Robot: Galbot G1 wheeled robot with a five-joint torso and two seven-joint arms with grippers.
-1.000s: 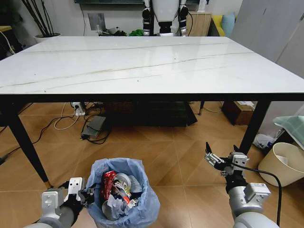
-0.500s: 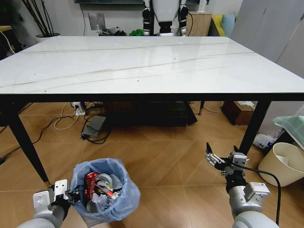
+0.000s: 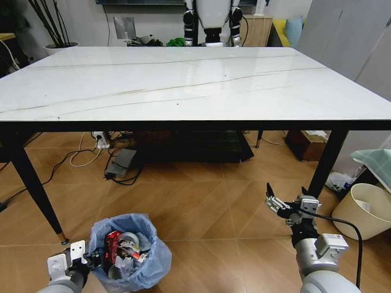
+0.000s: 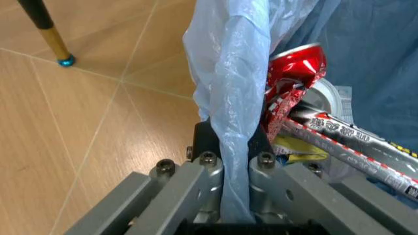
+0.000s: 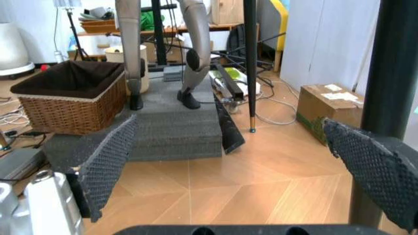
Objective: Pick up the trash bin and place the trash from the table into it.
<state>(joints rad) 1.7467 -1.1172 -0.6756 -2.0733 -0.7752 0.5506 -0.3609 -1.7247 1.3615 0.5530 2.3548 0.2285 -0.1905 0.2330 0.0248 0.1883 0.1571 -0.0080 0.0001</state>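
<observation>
Nearest, the left gripper (image 3: 91, 261) was clamped on the bagged rim of the trash bin (image 3: 130, 261), and over the last second it had carried the bin down and to the near left, so that the bin sat low over the wooden floor (image 3: 201, 207) with the trash (image 3: 121, 247), a crushed red can among it, already inside; by my reading the job was all but done. The right gripper (image 3: 282, 206) had stayed put at the near right, jaws spread on nothing. Farther off, the table (image 3: 183, 82) lay bare of litter, a cream bin (image 3: 361, 210) stood at the right and another robot (image 3: 212, 21) at the far wall.
</observation>
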